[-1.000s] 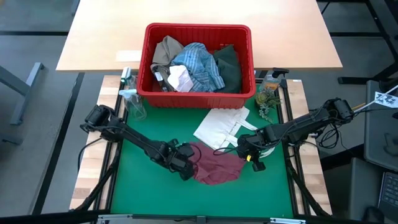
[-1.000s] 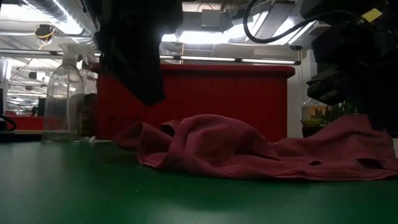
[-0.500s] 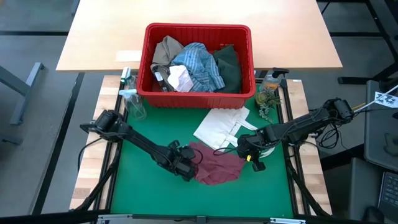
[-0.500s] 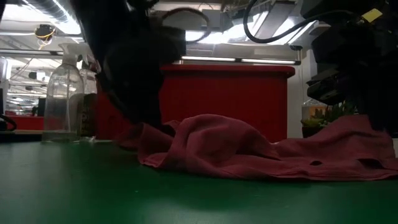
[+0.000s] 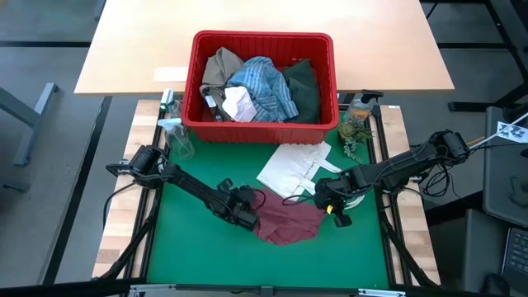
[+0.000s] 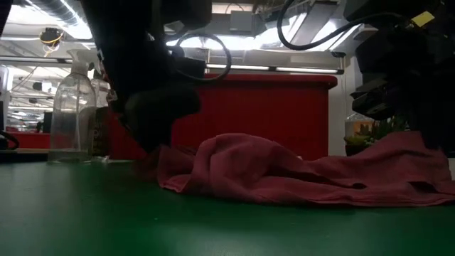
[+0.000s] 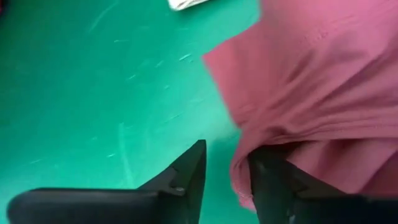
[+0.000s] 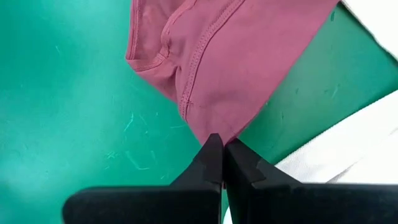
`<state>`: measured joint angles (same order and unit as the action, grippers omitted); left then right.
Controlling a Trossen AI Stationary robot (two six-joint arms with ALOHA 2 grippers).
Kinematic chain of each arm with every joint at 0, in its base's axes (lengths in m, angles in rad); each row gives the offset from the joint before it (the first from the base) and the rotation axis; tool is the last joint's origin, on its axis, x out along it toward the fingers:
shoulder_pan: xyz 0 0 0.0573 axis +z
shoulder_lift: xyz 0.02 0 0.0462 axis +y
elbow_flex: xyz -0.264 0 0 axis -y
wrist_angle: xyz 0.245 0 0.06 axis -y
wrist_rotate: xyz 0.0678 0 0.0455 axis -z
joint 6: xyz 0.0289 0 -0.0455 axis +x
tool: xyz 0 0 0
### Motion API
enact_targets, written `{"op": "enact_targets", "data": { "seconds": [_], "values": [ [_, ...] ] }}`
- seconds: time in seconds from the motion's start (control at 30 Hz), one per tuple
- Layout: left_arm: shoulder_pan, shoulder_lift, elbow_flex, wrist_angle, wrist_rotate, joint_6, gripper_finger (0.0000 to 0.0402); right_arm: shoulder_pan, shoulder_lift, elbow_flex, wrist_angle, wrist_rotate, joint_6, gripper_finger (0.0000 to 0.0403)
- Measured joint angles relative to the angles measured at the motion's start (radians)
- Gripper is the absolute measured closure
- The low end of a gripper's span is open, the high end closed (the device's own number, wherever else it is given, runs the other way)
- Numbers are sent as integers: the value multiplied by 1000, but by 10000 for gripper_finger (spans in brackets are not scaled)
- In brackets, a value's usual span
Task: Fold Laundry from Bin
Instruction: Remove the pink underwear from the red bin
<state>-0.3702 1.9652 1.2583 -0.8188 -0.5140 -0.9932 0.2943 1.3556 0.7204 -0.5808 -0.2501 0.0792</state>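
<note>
Two grippers work on one maroon cloth (image 5: 285, 221), which lies crumpled on the green mat (image 5: 190, 247) just in front of the red bin (image 5: 262, 124).

On the side of the cloth away from the white tote bag (image 5: 293, 169), the left gripper (image 5: 250, 216) is low at the cloth's edge. In the left wrist view its fingers (image 7: 186, 174) stand a small way apart, and one of them is pushed into a fold of the maroon cloth (image 7: 317, 93). Whether a fold is really pinched between them I cannot tell, because the cloth covers part of that finger.

The right gripper (image 5: 328, 200) is at the opposite edge of the cloth, just beside the tote bag. In the right wrist view its fingers (image 8: 211, 165) are pressed together, with a corner of the maroon cloth (image 8: 217, 62) caught at their tips.

In the low view the maroon cloth (image 6: 284, 174) makes a low heap on the mat, in front of the bin wall (image 6: 270, 114).

Inside the bin are the rest of the laundry: a tan garment (image 5: 221, 68), a blue-white striped shirt (image 5: 266, 82), a dark green garment (image 5: 304, 89) and a small white cloth (image 5: 240, 106). A clear spray bottle (image 5: 175, 136) stands just beside the bin's corner on the left arm's side.
</note>
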Motion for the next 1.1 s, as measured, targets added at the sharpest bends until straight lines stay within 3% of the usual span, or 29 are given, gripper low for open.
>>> {"op": "enact_targets", "data": {
  "seconds": [0.33, 0.5, 0.77, 0.9, 1.1],
  "values": [
    [-4, 0, 0, -69, 54, 8, 321, 0, 0, 0, -56, 51, 27, 402],
    [5, 0, 0, -63, 71, -14, 296, 0, 0, 0, -53, 50, 27, 402],
    [58, -3, 6, -64, 208, -48, 234, 0, 0, 0, -53, 49, 27, 402],
    [71, -3, 36, -104, 271, -15, 229, 0, 0, 0, -53, 49, 27, 402],
    [69, -3, 97, -255, 271, 31, 228, 0, 0, 0, -51, 49, 22, 402]
  ]
}}
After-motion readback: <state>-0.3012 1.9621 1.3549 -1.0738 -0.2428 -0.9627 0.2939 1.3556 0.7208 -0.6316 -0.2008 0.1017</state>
